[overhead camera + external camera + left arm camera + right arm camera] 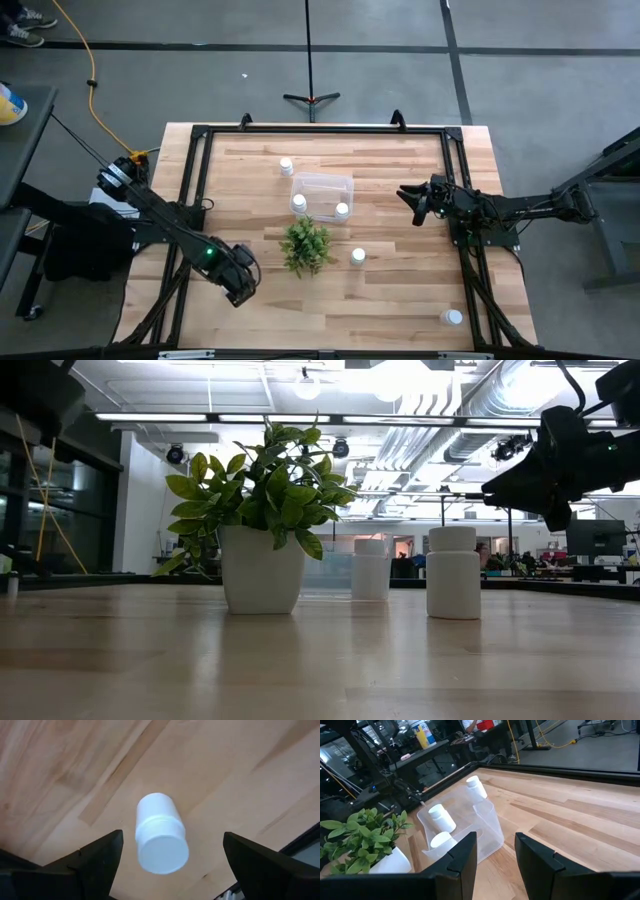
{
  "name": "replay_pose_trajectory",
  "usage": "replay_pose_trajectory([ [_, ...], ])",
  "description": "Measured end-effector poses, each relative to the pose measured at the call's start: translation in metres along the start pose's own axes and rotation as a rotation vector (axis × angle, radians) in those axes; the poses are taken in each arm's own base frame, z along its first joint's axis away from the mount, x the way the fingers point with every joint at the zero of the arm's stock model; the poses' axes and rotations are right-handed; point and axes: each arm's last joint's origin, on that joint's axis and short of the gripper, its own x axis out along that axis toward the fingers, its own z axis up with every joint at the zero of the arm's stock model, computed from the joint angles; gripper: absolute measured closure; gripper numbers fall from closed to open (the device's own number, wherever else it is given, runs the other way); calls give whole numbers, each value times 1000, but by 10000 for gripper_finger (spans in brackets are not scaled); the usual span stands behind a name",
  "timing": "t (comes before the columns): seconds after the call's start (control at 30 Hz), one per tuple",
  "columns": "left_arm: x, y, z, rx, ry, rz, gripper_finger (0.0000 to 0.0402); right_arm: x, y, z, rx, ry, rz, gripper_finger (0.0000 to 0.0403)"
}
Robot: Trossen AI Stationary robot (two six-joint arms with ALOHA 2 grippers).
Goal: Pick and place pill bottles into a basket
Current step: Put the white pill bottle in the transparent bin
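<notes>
My left hand [167, 857] hangs spread open over one upright pill bottle [161, 839] on the counter [400, 300], on the near-left side of the plant [306, 245]. My right hand [413, 203], fingers slightly parted and holding nothing, waits to the right of the basket [323, 183], which has two bottles [299, 203] inside, just behind the plant.

No text, label, brand or number can be read anywhere. The pill bottles [358, 256] are plain white. The basket [322, 186] is clear and unmarked.
</notes>
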Motion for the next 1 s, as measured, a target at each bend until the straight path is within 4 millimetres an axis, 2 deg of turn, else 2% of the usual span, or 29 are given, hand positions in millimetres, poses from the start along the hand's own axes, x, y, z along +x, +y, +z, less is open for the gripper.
replay_pose_trajectory([
  [0.23,1,0,-5,51,-16,16,23,0,0,0,0,0,-1,279],
  [0.4,9,1,-11,97,1,3,23,0,0,0,0,0,-1,279],
  [0.57,16,7,-12,85,44,24,23,0,0,0,0,0,-1,279],
  [1.0,16,6,-11,86,34,12,23,0,0,0,0,0,-1,279],
])
